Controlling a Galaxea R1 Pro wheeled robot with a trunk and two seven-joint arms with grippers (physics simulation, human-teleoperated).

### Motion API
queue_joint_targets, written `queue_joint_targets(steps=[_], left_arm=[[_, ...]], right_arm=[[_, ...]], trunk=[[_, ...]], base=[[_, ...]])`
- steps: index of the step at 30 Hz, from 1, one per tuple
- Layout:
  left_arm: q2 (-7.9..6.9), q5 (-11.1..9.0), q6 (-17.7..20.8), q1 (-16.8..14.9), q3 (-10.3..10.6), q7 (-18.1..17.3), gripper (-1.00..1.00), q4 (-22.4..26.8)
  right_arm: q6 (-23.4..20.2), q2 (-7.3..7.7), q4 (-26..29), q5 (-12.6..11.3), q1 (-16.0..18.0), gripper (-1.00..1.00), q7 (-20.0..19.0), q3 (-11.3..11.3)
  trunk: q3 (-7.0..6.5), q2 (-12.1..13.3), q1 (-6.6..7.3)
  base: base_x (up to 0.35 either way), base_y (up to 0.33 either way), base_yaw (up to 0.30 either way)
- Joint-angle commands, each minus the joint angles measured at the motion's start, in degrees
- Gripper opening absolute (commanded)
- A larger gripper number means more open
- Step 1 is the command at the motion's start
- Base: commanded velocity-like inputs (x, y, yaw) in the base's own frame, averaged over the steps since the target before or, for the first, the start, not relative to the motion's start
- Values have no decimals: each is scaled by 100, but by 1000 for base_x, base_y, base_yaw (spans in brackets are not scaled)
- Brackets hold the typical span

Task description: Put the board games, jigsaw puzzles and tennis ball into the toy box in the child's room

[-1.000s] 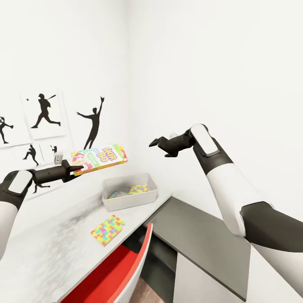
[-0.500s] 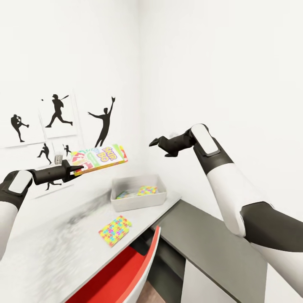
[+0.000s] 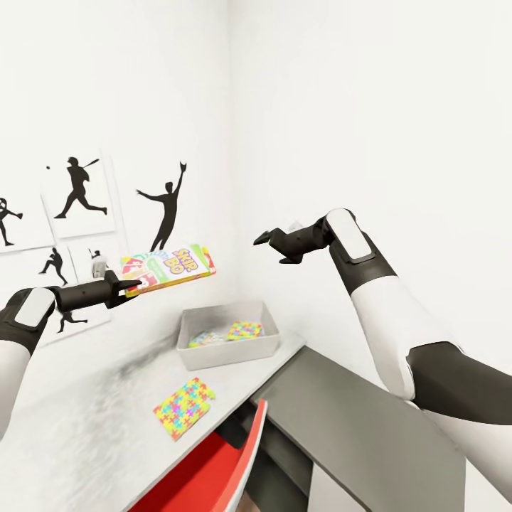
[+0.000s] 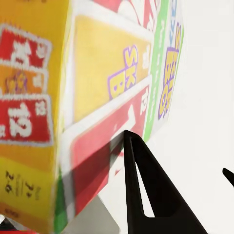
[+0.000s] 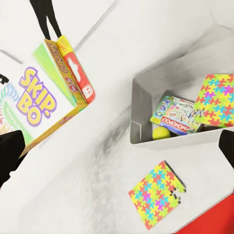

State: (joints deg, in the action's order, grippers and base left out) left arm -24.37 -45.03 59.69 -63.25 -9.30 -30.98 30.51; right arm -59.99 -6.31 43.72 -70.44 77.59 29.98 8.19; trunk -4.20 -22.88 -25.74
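The Skip-Bo board game (image 3: 171,269) is a flat box printed in yellow, green and red with purple lettering; it is held level in the air by one edge, above the counter (image 3: 85,427) and short of the toy box. The toy box (image 3: 226,335) is a pale grey open bin at the counter's far end near the wall corner. Inside it lie a Monopoly board game (image 5: 176,115), a multicoloured jigsaw puzzle (image 5: 215,99) leaning against its wall, and the yellow-green tennis ball (image 5: 160,131). A second multicoloured jigsaw puzzle (image 3: 183,407) lies flat on the counter, near the toy box.
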Motion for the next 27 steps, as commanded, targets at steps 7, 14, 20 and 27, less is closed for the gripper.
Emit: queue_joint_targets(steps=[7, 14, 20, 27], left_arm=[[3, 21, 31, -4, -28, -48, -100, -2], [3, 21, 31, -4, -28, -48, -100, -2], [3, 21, 31, -4, -32, -48, -100, -2], [3, 21, 31, -4, -32, -48, -100, -2]], right_arm=[[-1, 6, 5, -57, 4, 100, 57, 7], [-1, 7, 3, -57, 2, 100, 60, 7], [-1, 6, 4, -57, 2, 100, 61, 7], [-1, 7, 4, -57, 2, 100, 61, 7]], trunk=[[3, -4, -4], [3, -4, -4], [3, -4, -4], [3, -4, -4]], base=[[213, 81, 0], [150, 43, 0], [72, 10, 0], [24, 1, 0]])
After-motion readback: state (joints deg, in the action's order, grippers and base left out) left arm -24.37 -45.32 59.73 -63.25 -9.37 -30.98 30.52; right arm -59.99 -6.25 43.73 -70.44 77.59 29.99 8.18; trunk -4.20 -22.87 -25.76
